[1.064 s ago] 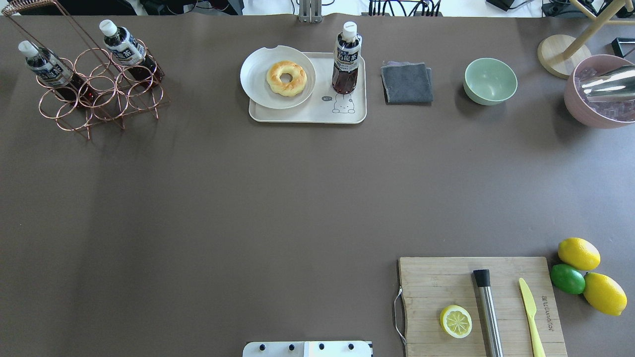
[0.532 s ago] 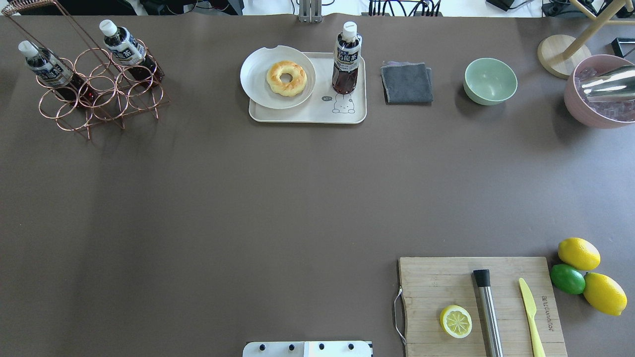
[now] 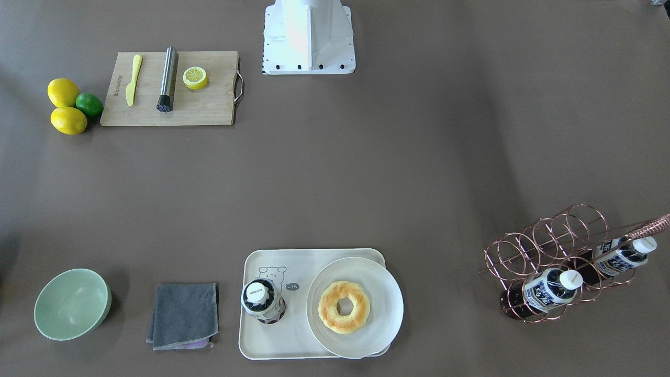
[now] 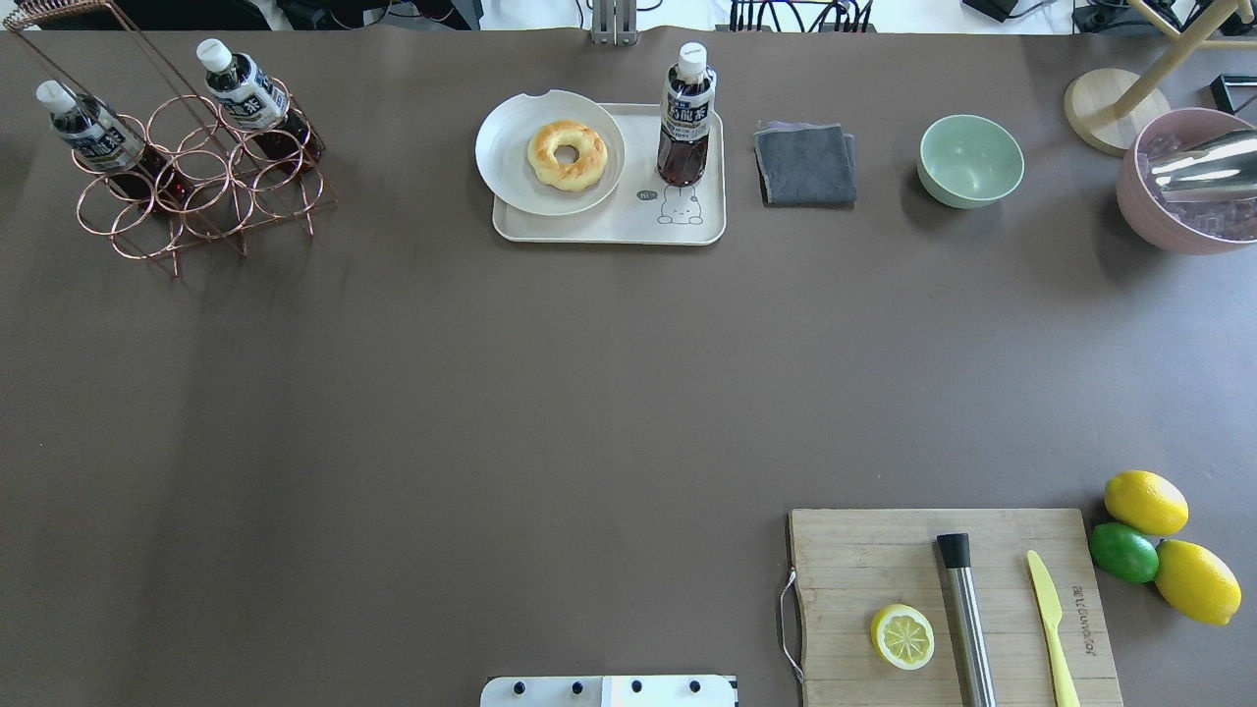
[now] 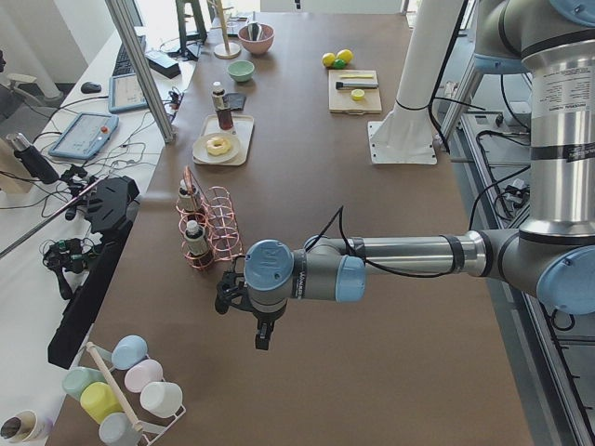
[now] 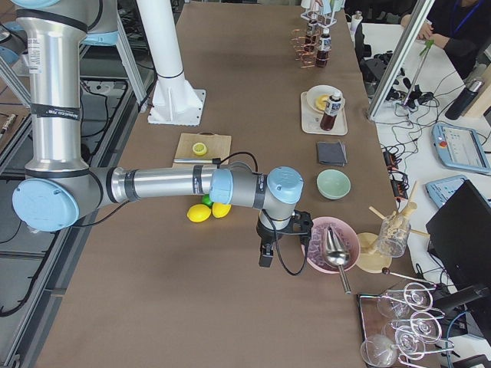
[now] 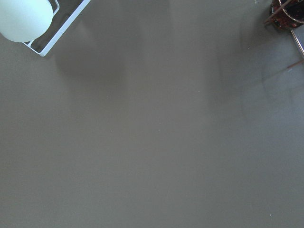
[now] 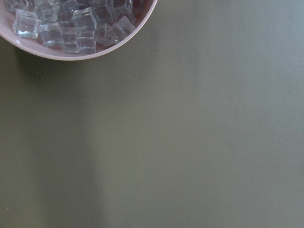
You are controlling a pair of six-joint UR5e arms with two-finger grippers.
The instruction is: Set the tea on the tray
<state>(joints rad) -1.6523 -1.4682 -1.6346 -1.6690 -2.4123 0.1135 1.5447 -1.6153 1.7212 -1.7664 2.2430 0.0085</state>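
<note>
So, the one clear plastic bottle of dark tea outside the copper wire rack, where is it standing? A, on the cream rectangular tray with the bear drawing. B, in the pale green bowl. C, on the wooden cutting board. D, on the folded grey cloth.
A: the clear plastic tea bottle stands upright on the cream bear tray, beside the round white plate with the doughnut.

a speech bubble point(image 4: 645, 195) on the tray point(image 4: 609, 230) reads "hi"; other lettering unreadable.

Wide bare table point(image 4: 550, 393) through the middle. Overhead, around the tea point(image 4: 685, 113): plate point(image 4: 503, 147) crowds its nine o'clock, grey cloth point(image 4: 805, 162) lies low at three, six o'clock is open.
</note>
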